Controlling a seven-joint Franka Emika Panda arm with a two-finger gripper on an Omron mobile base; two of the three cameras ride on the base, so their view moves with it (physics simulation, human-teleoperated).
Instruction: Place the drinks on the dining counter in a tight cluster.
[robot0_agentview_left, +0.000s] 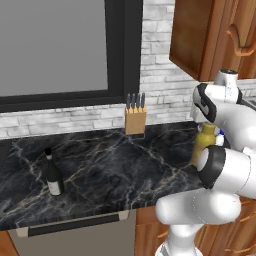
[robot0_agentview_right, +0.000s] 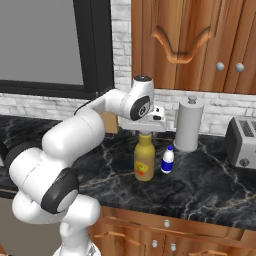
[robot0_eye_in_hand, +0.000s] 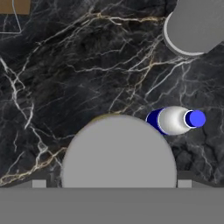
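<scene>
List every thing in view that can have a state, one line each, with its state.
gripper: open, directly above the yellow bottle's cap
yellow bottle: upright, capped, on the counter
small blue-and-white bottle: upright, capped, beside the yellow bottle
wine bottle: upright, standing apart
paper towel roll: upright
knife block: knives seated

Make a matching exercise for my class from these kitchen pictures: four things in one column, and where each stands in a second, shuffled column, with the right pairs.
Things
1. mustard-yellow bottle
2. wine bottle
3. knife block
4. toaster

Places
A. against the brick wall, below the dark window frame
B. directly under the open gripper
C. at the far right end of the counter, right of the paper towel roll
D. alone near the counter's left front edge

Pairs: 1-B, 2-D, 3-A, 4-C
</scene>
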